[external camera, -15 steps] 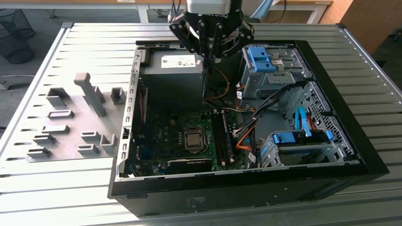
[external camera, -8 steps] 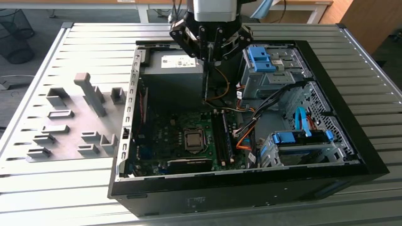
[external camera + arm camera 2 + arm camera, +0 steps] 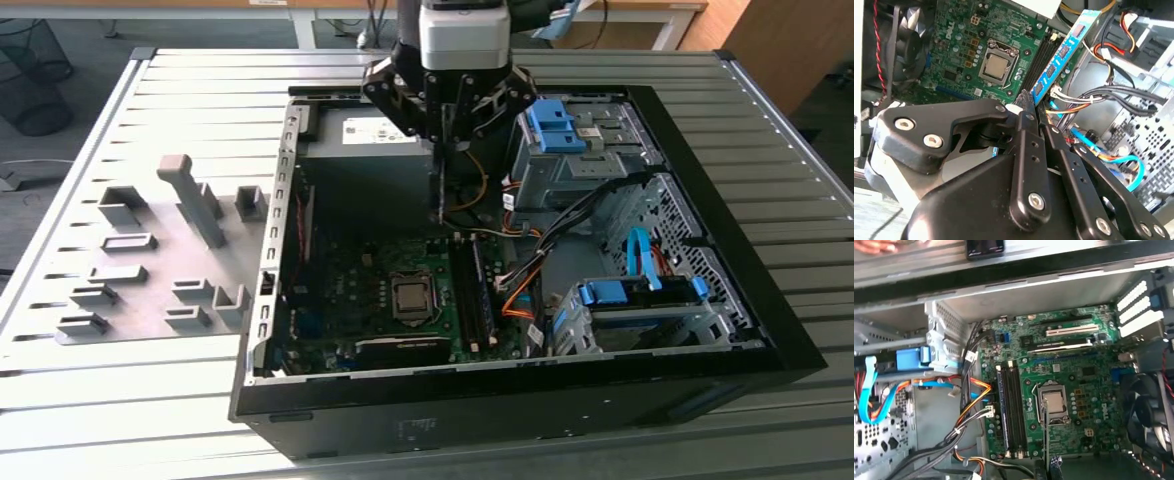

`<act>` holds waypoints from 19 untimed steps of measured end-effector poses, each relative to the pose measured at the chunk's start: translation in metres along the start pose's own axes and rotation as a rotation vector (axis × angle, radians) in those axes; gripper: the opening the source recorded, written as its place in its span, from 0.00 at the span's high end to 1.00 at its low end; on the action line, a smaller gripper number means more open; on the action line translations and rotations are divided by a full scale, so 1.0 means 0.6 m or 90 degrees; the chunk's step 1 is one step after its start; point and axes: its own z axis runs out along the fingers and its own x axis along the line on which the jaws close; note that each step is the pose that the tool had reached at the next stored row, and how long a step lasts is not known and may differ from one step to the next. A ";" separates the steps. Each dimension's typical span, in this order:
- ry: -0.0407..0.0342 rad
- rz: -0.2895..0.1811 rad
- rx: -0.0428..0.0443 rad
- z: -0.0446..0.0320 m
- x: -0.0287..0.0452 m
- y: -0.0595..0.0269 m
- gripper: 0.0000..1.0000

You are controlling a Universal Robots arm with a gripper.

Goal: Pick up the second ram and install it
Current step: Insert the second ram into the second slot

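Gripper [image 3: 441, 130] clamped on ram [image 3: 1061, 52], held on edge above motherboard [image 3: 387, 290] inside case [image 3: 747, 300]. Ram hung over slots [image 3: 1011, 410] beside CPU socket [image 3: 1054, 407], not seated.

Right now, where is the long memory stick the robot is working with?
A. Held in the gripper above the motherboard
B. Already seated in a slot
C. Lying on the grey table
A: the gripper is shut on the second ram, which hangs above the motherboard.
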 end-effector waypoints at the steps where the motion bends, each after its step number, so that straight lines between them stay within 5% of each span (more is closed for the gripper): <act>1: 0.0000 -0.012 0.0000 0.002 0.000 0.000 0.86; 19: 0.0007 -0.076 -0.0003 0.036 0.014 0.001 0.86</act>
